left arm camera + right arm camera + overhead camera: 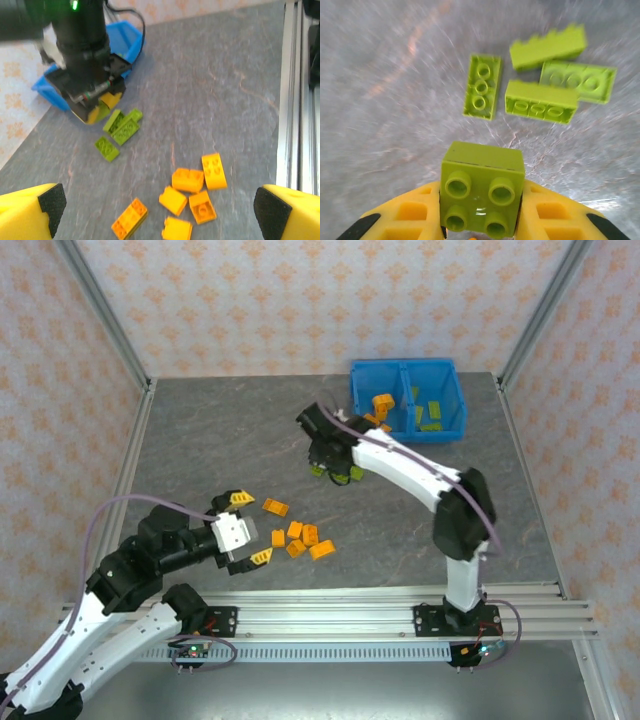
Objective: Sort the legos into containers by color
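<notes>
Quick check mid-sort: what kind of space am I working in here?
Probably a lab robot test cell: grey stone-look tabletop, silver aluminium frame posts around it, orange-patterned wallpaper backdrop panels behind.

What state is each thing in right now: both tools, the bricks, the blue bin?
Right tool, shut on a green brick.
Left tool, open and empty.
Loose green bricks, lying unsorted on the table.
Orange bricks, scattered loose on the table.
Blue bin, some orange in one compartment, green in the other.
</notes>
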You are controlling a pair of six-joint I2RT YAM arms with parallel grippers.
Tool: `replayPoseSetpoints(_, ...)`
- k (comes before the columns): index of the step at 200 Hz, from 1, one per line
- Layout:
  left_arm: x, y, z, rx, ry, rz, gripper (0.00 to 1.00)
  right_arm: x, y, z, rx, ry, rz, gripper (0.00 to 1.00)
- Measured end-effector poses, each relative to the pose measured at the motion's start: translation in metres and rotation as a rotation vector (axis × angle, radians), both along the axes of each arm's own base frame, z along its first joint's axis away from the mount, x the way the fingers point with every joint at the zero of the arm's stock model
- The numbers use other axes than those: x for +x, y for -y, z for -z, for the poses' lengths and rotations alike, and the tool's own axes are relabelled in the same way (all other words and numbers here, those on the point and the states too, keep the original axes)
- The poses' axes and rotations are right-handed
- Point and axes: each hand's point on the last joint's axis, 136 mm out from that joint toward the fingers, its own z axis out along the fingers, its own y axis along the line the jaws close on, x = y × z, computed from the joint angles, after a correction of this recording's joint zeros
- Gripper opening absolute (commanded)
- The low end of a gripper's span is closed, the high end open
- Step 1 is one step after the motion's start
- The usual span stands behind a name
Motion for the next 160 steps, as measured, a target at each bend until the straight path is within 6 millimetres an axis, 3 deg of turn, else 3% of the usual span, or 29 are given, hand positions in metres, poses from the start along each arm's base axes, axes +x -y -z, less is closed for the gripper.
replayPoseSetpoints(25, 0.009, 0.017, -0.015, -0.107, -0.013, 0.015, 1.0, 0.015, 0.049, -0.049, 0.041, 0.147, 0.069, 0.3)
replayPoseSetpoints(46, 0.018, 0.028, -0.029, -0.187, -0.021, 0.02, 1.0, 0.037, 0.103, -0.058, 0.034, 0.216, 0.168, 0.31)
replayPoseSetpoints(78, 0.019, 0.038, -0.038, -0.235, -0.035, 0.044, 1.0, 0.071, 0.19, -0.039, -0.011, 0.244, 0.336, 0.32)
replayPoseSetpoints(106, 0.018, 0.039, -0.043, -0.246, -0.044, 0.046, 1.0, 0.098, 0.245, -0.029, 0.008, 0.255, 0.436, 0.32)
replayPoseSetpoints(133, 0.015, 0.04, -0.046, -0.259, -0.043, 0.053, 1.0, 0.135, 0.275, -0.008, 0.043, 0.217, 0.48, 0.34)
replayPoseSetpoints(160, 0.013, 0.041, -0.047, -0.269, -0.058, 0.055, 1.0, 0.171, 0.286, 0.024, 0.084, 0.149, 0.489, 0.4)
